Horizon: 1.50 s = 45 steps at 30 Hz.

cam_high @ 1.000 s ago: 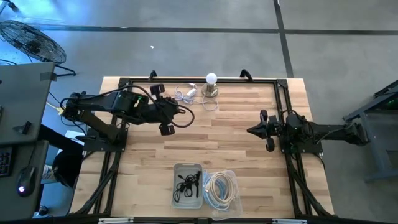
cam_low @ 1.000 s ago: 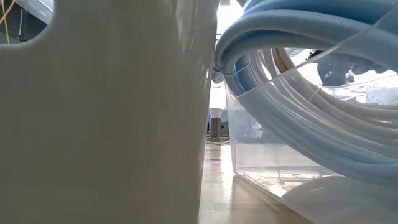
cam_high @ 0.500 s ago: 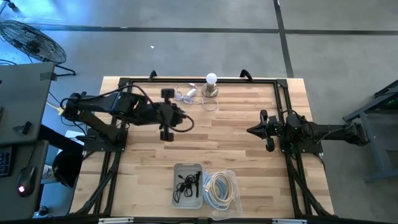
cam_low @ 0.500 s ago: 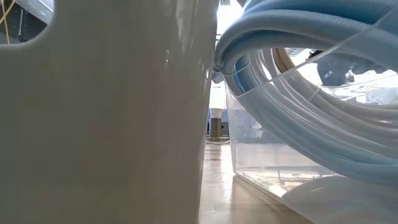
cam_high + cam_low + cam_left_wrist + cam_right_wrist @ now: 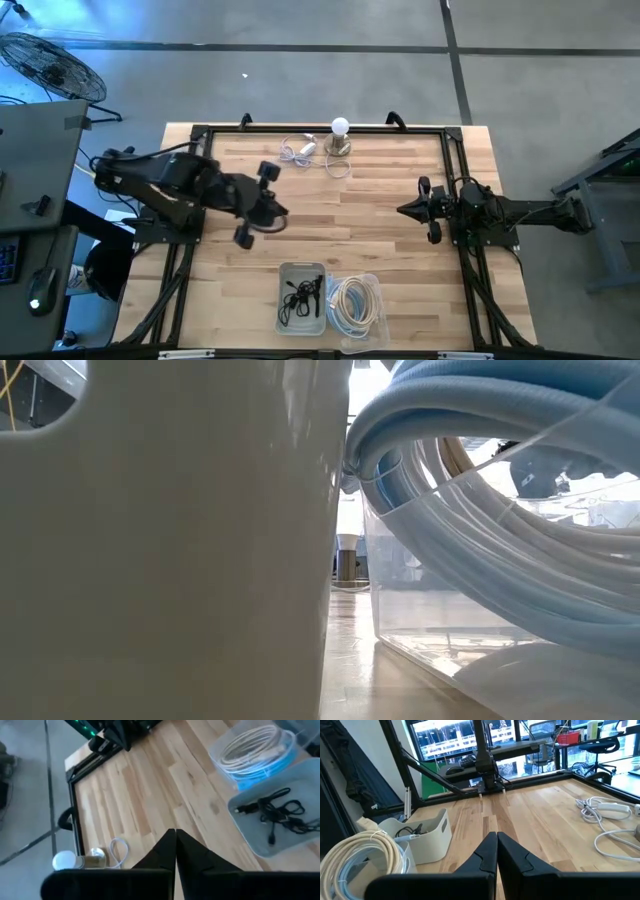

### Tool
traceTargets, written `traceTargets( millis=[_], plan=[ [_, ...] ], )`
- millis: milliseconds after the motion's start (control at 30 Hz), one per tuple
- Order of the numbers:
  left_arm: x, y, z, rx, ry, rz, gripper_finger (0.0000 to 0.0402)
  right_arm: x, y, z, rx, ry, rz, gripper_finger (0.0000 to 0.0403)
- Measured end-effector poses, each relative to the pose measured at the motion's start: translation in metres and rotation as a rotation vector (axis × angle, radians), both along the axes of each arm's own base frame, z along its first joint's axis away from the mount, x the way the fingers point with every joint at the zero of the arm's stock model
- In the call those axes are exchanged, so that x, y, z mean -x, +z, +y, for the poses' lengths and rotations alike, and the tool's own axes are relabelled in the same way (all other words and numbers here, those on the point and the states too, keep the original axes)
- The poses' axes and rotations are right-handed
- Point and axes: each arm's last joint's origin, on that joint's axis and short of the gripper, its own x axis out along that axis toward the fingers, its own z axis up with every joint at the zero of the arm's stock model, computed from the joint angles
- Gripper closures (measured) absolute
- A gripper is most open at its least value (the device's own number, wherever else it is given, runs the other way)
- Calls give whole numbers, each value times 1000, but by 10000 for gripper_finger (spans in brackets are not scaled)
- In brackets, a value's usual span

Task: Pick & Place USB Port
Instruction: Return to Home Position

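Well, we see the left gripper (image 5: 175,834) hanging over the wooden table (image 5: 380,240). Its two dark fingers are pressed together, and nothing is between them. Ahead of this gripper and off to one side sits the gray bin (image 5: 300,326), well apart from the fingers. The black charger cable (image 5: 300,295) lies bunched up inside that bin. Just beside the gray bin, on the side away from the left gripper, stands the clear bin (image 5: 373,283). Pale cables (image 5: 350,305) are coiled round and round inside it.

On the other side of the left gripper, away from the bins, we see a light bulb (image 5: 341,126) on a small stand at the table's edge. A white cord (image 5: 297,151) lies loose next to it.

The right gripper (image 5: 496,836) waits across the table from the left one. Its fingers are pressed together too, and they hold nothing. From this gripper the clear bin is the nearer one, and the gray bin is just past it. Both bins are well apart from it.
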Motion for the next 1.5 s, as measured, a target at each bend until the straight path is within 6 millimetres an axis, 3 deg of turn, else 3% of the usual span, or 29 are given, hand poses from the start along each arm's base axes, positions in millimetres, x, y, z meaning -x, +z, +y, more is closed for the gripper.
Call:
traceTargets(
  millis=[333,600,800,1033,1233,1500],
  plan=[
    [63,28,14,-88,88,-112,400,0,0,0,0,0,0,402],
    [112,38,33,-121,164,-151,401,0,0,0,0,0,0,402],
    [168,46,54,-9,254,-281,401,0,0,0,0,0,0,402],
    [229,12,74,67,240,-411,401,0,0,0,0,0,0,402],
    [262,-31,85,156,235,-579,401,0,0,0,0,0,0,402],
    [263,-85,85,237,205,-694,401,0,0,0,0,0,0,402]
  ],
)
